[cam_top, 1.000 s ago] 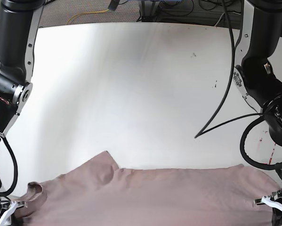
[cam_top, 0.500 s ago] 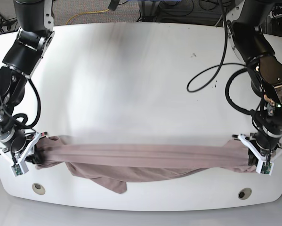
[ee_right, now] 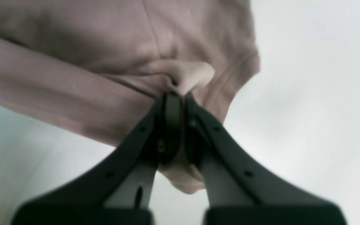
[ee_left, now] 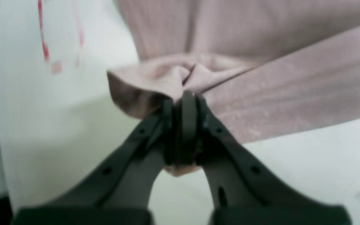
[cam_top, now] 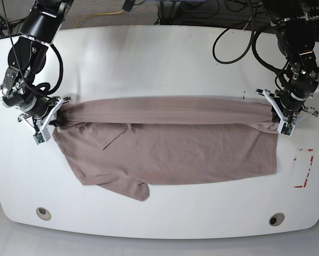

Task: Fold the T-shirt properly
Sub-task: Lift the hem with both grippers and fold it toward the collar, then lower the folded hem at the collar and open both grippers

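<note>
Near edge: T-shirt [cam_top: 164, 146] hem and one sleeve lie on the white table [cam_top: 159, 58]. Body spreads flat across the middle. Far edge pulled into a taut band between both arms. Right gripper [ee_right: 177, 93] clenched on bunched cloth at one end; left gripper [ee_left: 183, 97] clenched on the other. Red marking [cam_top: 304, 168] beside the left gripper's end.

Left gripper [cam_top: 279, 116] sat at right side in base view, arm reaching down from top right corner, wrist bent inward. Its dark fingers [ee_left: 188, 125] pressed together, cloth pinched between. Right gripper [cam_top: 48, 117] sat at left side in base view, arm coming down from top left, elbow bowed outward. Its fingers [ee_right: 172, 125] likewise clamped tight on cloth. Both grippers roughly level, well apart.
</note>
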